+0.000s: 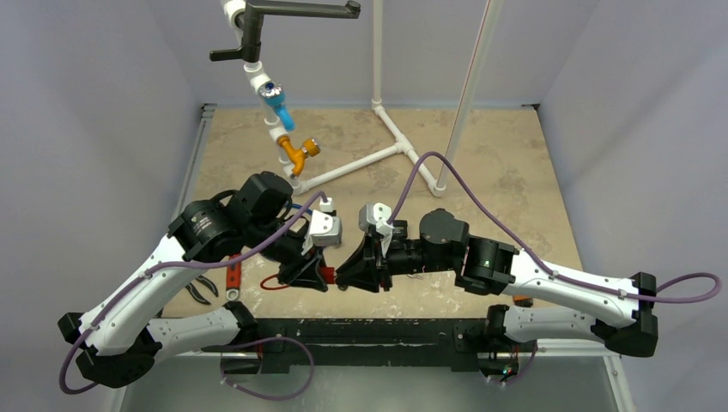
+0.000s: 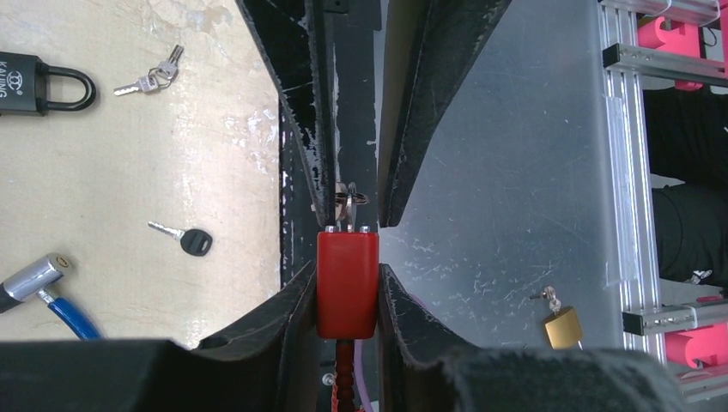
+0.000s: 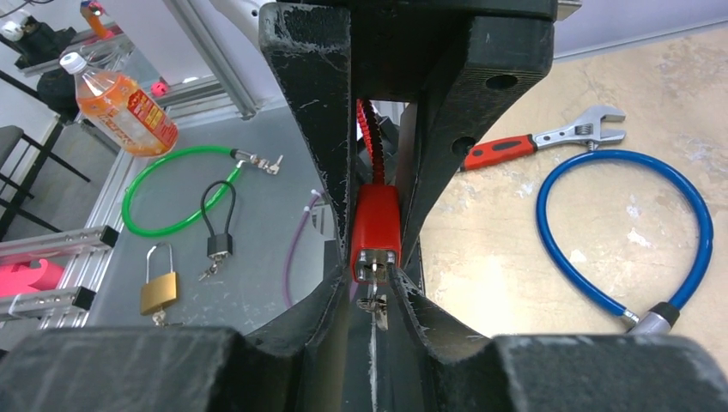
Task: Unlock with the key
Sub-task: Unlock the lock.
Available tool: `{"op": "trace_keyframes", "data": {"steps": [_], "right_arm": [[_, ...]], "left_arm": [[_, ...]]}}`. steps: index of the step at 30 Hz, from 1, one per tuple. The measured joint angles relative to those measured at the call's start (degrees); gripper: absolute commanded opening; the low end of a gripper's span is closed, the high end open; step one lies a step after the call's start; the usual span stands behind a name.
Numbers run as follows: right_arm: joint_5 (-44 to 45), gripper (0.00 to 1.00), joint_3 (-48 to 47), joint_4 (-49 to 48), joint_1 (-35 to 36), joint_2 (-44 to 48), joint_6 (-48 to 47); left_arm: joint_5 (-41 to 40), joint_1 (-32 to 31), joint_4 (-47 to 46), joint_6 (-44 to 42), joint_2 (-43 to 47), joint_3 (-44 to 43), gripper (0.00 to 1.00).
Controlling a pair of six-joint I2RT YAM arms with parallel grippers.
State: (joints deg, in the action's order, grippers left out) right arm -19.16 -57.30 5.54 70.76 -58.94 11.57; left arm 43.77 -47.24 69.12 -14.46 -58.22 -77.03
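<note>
A red padlock body (image 2: 347, 283) with a red ribbed cable shackle is clamped between my left gripper's (image 2: 347, 279) fingers. A small silver key (image 2: 350, 202) sticks into its keyhole end. My right gripper (image 3: 372, 287) faces it head-on, and its fingers are slightly open around the key (image 3: 373, 293) right at the lock's face (image 3: 376, 223). In the top view the left gripper (image 1: 313, 270) and the right gripper (image 1: 348, 273) meet tip to tip over the table's front edge, with the red lock (image 1: 330, 273) between them. The key's bow is mostly hidden by the fingers.
On the table lie a black padlock (image 2: 43, 81), a key bunch (image 2: 154, 75), a black-headed key (image 2: 185, 239), a blue cable lock (image 3: 618, 232) and a red-handled wrench (image 3: 541, 142). Below the table edge lie a green cable lock (image 3: 172, 189), a brass padlock (image 3: 159, 287), a small black padlock (image 3: 219, 227) and a bottle (image 3: 120, 103).
</note>
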Motion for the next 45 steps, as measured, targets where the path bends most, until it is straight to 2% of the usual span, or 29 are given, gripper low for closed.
{"op": "trace_keyframes", "data": {"steps": [5,6,8,9,26,37,45], "right_arm": [[0.39,0.22,0.02,0.0,0.0,0.0,0.0],[0.44,0.18,0.04,-0.02,0.0,0.0,0.02],[0.52,0.02,0.13,-0.02,0.0,0.0,0.0],[0.59,0.0,0.2,-0.09,0.0,0.0,0.0],[-0.57,0.0,0.22,-3.08,-1.33,-0.44,1.55],[-15.41,0.0,-3.69,-5.73,-9.92,-7.8,10.36],[-19.74,0.0,-4.42,-7.93,-11.74,-9.31,16.92]], "left_arm": [[0.31,0.0,-0.42,0.0,0.0,-0.13,0.0],[0.37,0.02,-0.46,0.0,0.02,-0.26,0.0],[0.52,0.07,-0.52,0.0,0.11,-0.48,0.0],[0.52,0.15,-0.46,0.0,0.17,-0.59,0.0],[-1.62,0.35,1.11,-1.7,0.33,-2.78,0.0],[-10.97,-0.5,2.64,-10.86,1.36,-6.01,0.0],[-17.29,-3.89,-1.9,-16.13,5.55,-3.65,0.0]]}}
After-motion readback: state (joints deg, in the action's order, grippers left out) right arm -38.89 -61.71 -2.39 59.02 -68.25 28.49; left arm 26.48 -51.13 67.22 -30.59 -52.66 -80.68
